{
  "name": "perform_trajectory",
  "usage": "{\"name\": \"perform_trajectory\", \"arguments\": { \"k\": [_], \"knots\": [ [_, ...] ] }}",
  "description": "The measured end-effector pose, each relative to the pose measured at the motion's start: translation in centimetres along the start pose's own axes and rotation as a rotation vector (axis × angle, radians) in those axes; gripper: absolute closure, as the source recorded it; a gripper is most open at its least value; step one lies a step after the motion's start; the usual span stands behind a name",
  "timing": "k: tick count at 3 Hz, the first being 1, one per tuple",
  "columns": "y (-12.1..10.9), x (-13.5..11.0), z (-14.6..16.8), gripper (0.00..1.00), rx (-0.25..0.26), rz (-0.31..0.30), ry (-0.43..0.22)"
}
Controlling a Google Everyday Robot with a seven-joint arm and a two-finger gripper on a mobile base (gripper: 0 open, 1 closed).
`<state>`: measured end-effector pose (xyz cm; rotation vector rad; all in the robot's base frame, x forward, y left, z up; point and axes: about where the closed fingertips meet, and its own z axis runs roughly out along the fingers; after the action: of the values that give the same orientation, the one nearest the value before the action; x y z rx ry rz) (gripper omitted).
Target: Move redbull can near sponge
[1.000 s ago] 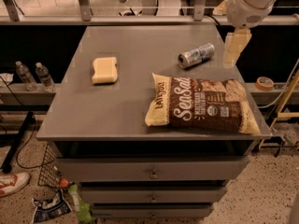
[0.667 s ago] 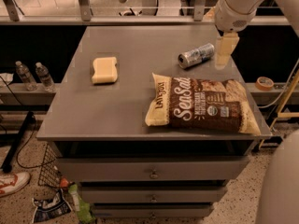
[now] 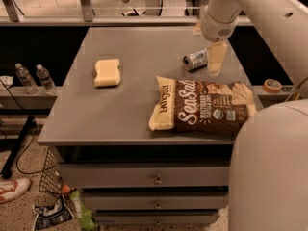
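redbull can (image 3: 195, 60) lies sideways at worktop (image 3: 120, 117) far right, end effector (image 3: 216, 57) just beside it, fully open. if clipped, can could be rolled off, away from sponge (image 3: 107, 72).

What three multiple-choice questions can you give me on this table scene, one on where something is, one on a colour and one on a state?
1. The gripper is: A down by the floor; B close beside the redbull can; C out of view.
2. The sponge is: A blue; B black; C pale yellow.
3. The redbull can: A lies on its side on the table; B stands upright; C hangs in the air.

Answers: B, it hangs over the table right next to the can. C, it shows light yellow against the grey top. A, its round end faces sideways and its body rests along the surface.
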<state>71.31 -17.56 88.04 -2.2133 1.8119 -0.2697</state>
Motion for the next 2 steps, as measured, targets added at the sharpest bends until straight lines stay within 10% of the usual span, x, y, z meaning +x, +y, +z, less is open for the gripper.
{"name": "perform_trajectory", "arguments": {
  "k": [2],
  "knots": [
    [-0.4,-1.1,3.9,0.18,-0.095,-0.033,0.031]
  ]
}}
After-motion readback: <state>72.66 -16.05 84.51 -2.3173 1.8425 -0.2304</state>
